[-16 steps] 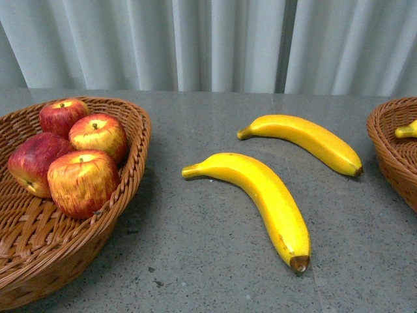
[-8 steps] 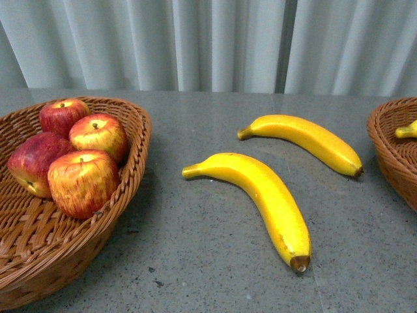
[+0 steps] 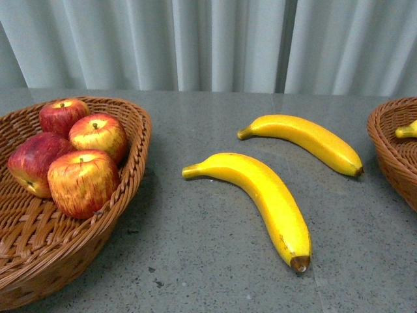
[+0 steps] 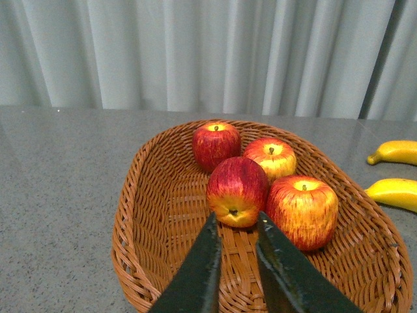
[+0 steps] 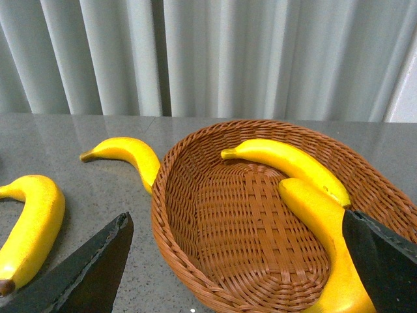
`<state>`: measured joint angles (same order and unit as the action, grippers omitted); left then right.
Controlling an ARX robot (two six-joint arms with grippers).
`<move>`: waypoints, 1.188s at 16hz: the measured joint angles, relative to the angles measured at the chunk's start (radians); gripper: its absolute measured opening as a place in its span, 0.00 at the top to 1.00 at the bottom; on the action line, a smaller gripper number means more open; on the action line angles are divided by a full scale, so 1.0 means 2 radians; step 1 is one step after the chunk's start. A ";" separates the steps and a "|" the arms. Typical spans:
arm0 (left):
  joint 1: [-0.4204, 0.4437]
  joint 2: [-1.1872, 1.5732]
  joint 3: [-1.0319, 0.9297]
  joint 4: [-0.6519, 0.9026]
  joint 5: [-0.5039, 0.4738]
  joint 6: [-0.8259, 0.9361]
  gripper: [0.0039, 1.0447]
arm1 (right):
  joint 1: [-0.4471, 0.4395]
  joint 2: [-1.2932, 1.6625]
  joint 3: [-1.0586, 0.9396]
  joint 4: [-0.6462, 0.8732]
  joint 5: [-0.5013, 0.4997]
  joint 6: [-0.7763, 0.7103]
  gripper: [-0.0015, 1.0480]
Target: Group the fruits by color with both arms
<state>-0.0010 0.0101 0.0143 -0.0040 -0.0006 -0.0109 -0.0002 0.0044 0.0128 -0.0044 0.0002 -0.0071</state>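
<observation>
Several red apples (image 3: 81,179) lie in the left wicker basket (image 3: 133,176). Two bananas rest on the table between the baskets, one nearer (image 3: 264,202) and one farther back (image 3: 306,140). No arm shows in the front view. My left gripper (image 4: 236,218) hovers slightly open over that basket, just short of the apples (image 4: 237,189), holding nothing. My right gripper (image 5: 235,218) is open wide above the right basket (image 5: 176,215), which holds two bananas (image 5: 287,163) (image 5: 326,241). The loose bananas (image 5: 127,153) (image 5: 32,222) lie outside that basket's rim.
The grey stone tabletop (image 3: 195,261) runs back to a pale pleated curtain (image 3: 215,39). The right basket (image 3: 391,150) is cut off by the front view's right edge, with a banana tip (image 3: 405,130) showing in it.
</observation>
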 joint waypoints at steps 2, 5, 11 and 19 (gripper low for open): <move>0.000 0.000 0.000 0.000 0.000 0.000 0.65 | 0.000 0.000 0.000 0.000 0.000 0.000 0.06; 0.000 0.000 0.000 0.000 0.000 0.000 0.22 | 0.000 0.000 0.000 0.000 0.000 0.000 0.06; 0.000 0.000 0.000 0.000 0.000 0.000 0.06 | 0.000 0.000 0.000 0.000 0.000 0.000 0.06; 0.000 0.000 0.000 0.000 0.000 0.000 0.06 | -0.005 0.200 0.047 0.224 -0.067 0.108 0.06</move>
<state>-0.0010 0.0101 0.0143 -0.0040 -0.0006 -0.0105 -0.0105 0.4034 0.1062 0.4435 -0.1345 0.2092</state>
